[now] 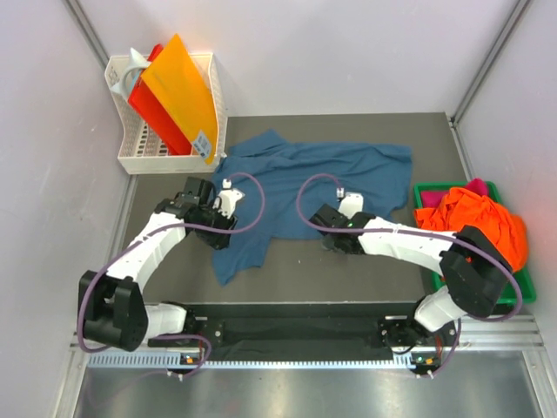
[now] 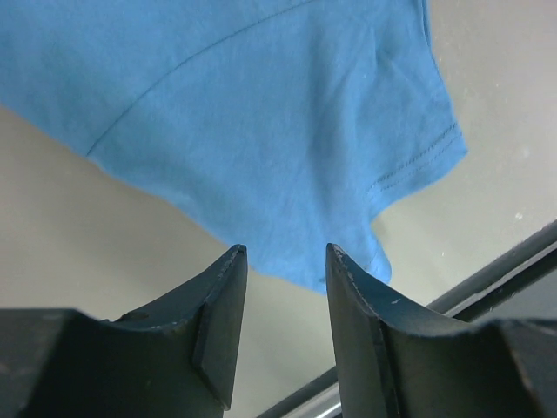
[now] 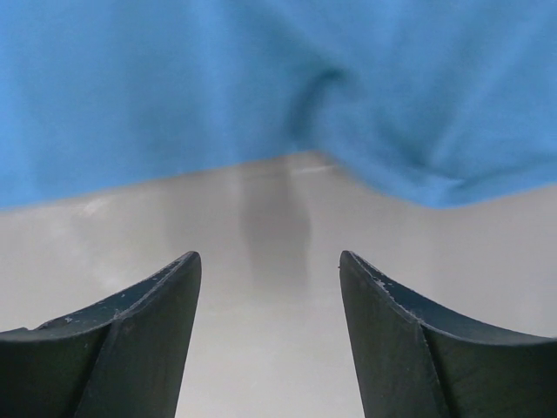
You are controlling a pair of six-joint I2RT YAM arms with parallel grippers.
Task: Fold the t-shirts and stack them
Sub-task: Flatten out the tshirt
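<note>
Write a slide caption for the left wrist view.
Left gripper, fingers apart, poised at the edge of a blue t-shirt.

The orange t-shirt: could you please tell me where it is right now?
In the top view the orange t-shirt lies bunched in the green tray at the right edge, just right of the spread blue t-shirt.

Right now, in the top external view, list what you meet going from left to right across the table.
White basket → left hand → right hand → green tray holding the orange t-shirt. The blue t-shirt spans both hands, so it is left out.
</note>
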